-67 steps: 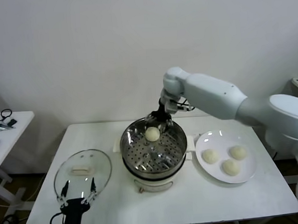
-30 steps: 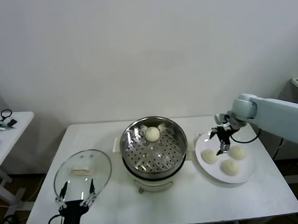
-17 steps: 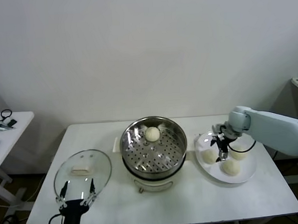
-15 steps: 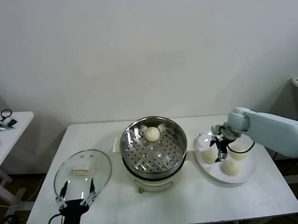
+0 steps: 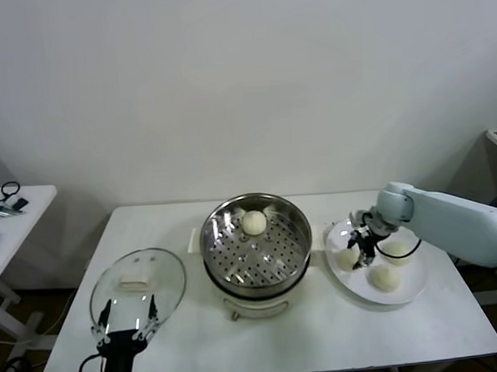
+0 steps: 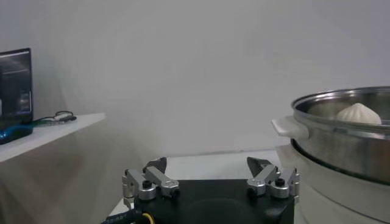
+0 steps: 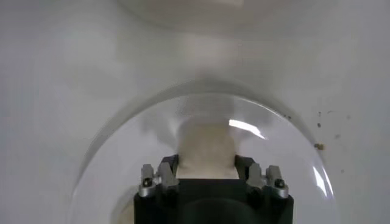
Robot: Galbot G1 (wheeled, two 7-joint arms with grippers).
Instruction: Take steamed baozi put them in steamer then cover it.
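Steamer (image 5: 256, 250) stands mid-table with one baozi (image 5: 253, 221) at its far side. Right of the steamer, on the white plate (image 5: 408, 290), the right gripper (image 5: 357, 251) clasps the plate's nearest-to-steamer bun (image 7: 205, 152) between its fingers; two more buns (image 5: 386, 277) lie beside it. Left of the steamer lies the glass cover (image 5: 138, 286), with the left gripper (image 5: 127, 321) spread wide at its near edge.

White arm (image 5: 450, 221), black-and-silver tool (image 5: 362, 245)
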